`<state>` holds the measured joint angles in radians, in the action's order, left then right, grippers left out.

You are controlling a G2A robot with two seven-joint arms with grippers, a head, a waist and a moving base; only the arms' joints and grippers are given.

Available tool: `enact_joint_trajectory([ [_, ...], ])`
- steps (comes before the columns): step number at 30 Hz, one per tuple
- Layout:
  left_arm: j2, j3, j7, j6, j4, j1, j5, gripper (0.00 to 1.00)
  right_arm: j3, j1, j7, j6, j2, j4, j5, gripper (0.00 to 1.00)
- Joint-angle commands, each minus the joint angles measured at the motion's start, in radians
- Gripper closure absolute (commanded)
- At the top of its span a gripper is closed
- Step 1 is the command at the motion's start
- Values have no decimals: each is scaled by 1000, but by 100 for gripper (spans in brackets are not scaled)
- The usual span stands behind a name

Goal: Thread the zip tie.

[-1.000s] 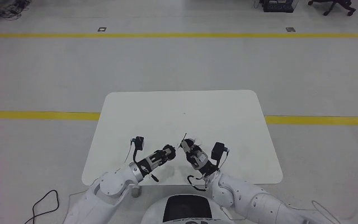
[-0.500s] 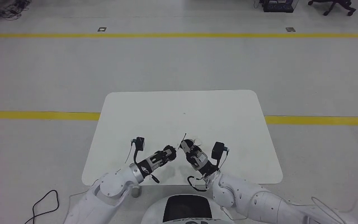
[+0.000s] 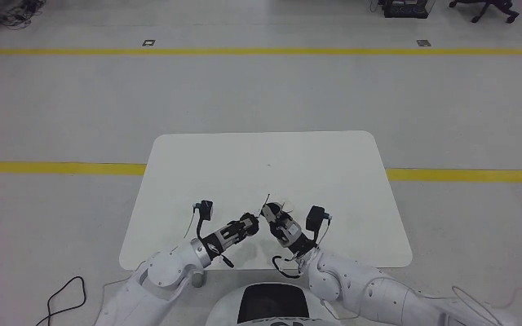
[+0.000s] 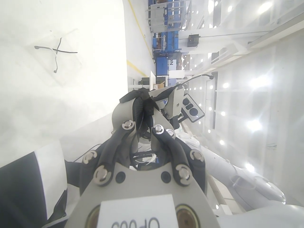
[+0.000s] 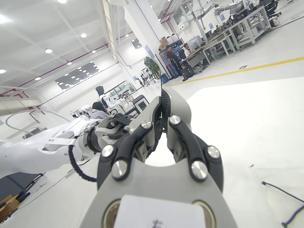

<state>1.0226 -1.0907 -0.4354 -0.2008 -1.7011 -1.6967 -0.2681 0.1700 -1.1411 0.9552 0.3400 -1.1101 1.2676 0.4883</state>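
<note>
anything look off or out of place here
Nothing looks spilled or damaged. The zip tie stands straight out of the shut right gripper. The one oddity is two thin strands lying loose and crossed over each other on the table.

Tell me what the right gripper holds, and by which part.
The zip tie, pinched along its strap between the right gripper's shut fingertips; a short end sticks out beyond them.

Cropped upside-down print on wrist label [image 4: 135,212], nothing legible
</note>
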Motion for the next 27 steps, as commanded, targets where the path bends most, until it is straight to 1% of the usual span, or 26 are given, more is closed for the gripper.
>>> enact_joint_trajectory([
  [1,0,0,0,-1,-1,0,0,100,0,0,-1,0,-2,-3,-1,100],
  [19,-2,7,3,-4,-5,2,-2,100,0,0,-3,0,-12,-22,3,100],
  [27,-3,9,7,-1,-7,3,2,100,0,-4,34,0,-11,-17,23,100],
])
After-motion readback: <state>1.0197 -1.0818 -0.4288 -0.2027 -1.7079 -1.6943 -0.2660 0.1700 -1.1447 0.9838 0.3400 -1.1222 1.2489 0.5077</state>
